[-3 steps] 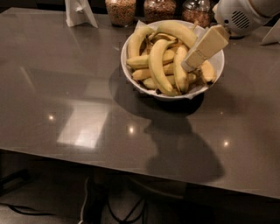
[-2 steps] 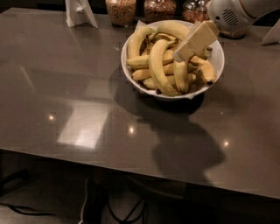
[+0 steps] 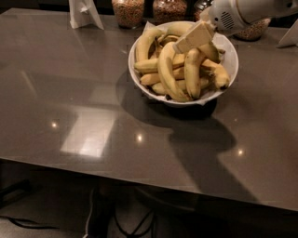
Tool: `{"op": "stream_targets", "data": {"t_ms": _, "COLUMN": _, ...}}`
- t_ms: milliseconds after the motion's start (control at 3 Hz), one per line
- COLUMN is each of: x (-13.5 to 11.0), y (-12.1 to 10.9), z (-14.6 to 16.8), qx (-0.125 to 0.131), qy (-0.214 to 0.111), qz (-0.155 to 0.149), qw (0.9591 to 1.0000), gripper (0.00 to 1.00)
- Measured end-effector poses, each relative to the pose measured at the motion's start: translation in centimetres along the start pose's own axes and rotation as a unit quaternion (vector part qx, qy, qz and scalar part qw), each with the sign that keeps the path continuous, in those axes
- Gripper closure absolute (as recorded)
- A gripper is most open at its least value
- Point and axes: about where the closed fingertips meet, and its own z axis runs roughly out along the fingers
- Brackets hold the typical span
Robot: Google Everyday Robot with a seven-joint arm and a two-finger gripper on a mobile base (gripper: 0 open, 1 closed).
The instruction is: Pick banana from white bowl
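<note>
The white bowl (image 3: 229, 55) stands at the back middle of the grey table, piled with several bananas. The banana (image 3: 164, 70), the long arched pale yellow one, lies at the front of the pile and curves down toward the bowl's near rim. My gripper (image 3: 193, 38) reaches in from the upper right on a white arm. It hangs over the middle of the pile, just above and to the right of the banana's upper end. I cannot see whether it touches any fruit.
Glass jars of grain (image 3: 128, 11) stand in a row behind the bowl, another at the right (image 3: 253, 30). A white folded card (image 3: 84, 12) is at the back left, a white object (image 3: 289, 36) at the right edge. The table's front edge (image 3: 139, 174) is near.
The gripper has moved left and toward the far side across the bowl, from over the right-hand bananas to over the middle of the pile. The bananas and bowl have not moved.
</note>
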Motion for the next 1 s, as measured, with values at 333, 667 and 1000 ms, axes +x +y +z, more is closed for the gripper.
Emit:
{"op": "stream_targets", "data": {"t_ms": 333, "x": 0.8, "y": -0.7, "z": 1.8, "qx": -0.003, "qy": 0.002, "qz": 0.016, "qw": 0.9999, "gripper": 0.39}}
{"op": "stream_targets", "data": {"t_ms": 667, "x": 1.3, "y": -1.2, "z": 2.9, "qx": -0.004, "qy": 0.005, "qz": 0.027, "qw": 0.9996, "gripper": 0.58}}
{"op": "stream_targets", "data": {"t_ms": 1000, "x": 1.2, "y": -1.5, "z": 2.9, "qx": 0.0, "qy": 0.006, "qz": 0.029, "qw": 0.9996, "gripper": 0.81}}
